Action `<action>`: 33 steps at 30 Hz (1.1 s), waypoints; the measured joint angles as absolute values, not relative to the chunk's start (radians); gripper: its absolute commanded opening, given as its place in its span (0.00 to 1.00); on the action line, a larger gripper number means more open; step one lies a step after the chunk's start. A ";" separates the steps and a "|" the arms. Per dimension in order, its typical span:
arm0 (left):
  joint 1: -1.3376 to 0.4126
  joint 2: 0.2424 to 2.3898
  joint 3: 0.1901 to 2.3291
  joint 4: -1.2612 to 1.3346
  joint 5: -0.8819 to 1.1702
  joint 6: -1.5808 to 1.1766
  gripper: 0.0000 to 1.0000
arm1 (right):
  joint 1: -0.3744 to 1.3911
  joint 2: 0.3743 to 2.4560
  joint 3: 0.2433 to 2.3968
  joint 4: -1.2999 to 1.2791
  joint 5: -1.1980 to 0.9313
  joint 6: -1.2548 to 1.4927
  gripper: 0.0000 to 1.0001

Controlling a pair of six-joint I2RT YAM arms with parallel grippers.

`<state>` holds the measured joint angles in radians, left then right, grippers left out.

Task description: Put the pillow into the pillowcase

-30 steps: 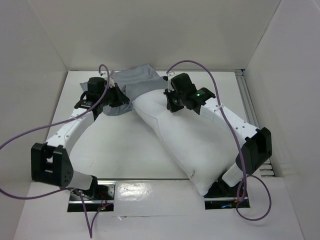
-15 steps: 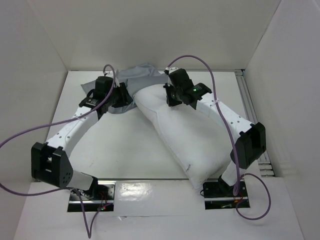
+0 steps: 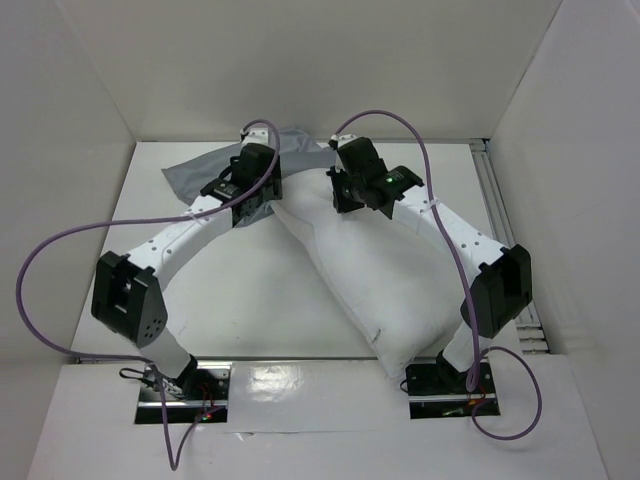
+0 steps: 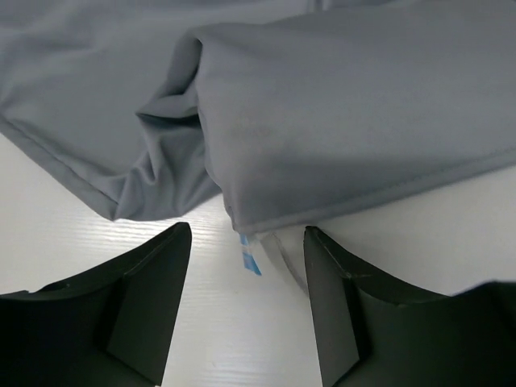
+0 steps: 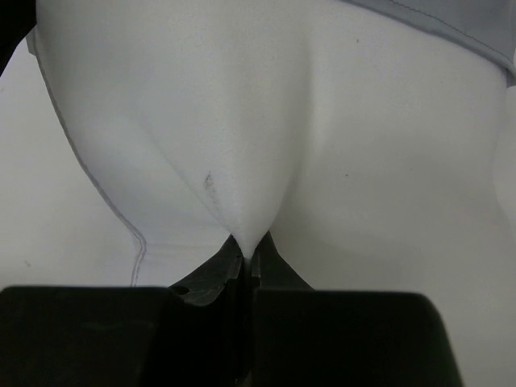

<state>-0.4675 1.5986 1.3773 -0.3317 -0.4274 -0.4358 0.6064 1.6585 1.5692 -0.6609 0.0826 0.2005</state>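
Observation:
The white pillow lies diagonally from the back middle toward the right arm's base. Its far end is tucked under the grey pillowcase, which is spread wrinkled along the back of the table. My left gripper hovers open at the pillowcase's mouth, holding nothing. In the left wrist view the grey hem lies just beyond its jaws, with a small blue tag between them. My right gripper is shut on a pinch of pillow fabric at its fingertips.
White walls enclose the table on the left, back and right. A metal rail runs along the right side. Purple cables loop off both arms, and the arm bases sit at the near edge.
My left gripper has opened and let go of the pillowcase, and the left hand has turned and shifted slightly near the pillow's far end. The right arm pushed the pillow slightly back, then held still.

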 measured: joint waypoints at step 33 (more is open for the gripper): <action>-0.492 1.608 1.437 -0.379 -0.296 -0.383 0.00 | 0.611 1.658 1.565 -0.659 0.105 0.205 0.00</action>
<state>-0.4919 1.6085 1.4368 -0.3790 -0.2962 -0.3828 0.6113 1.6581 1.5654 -0.6594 0.1047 0.2047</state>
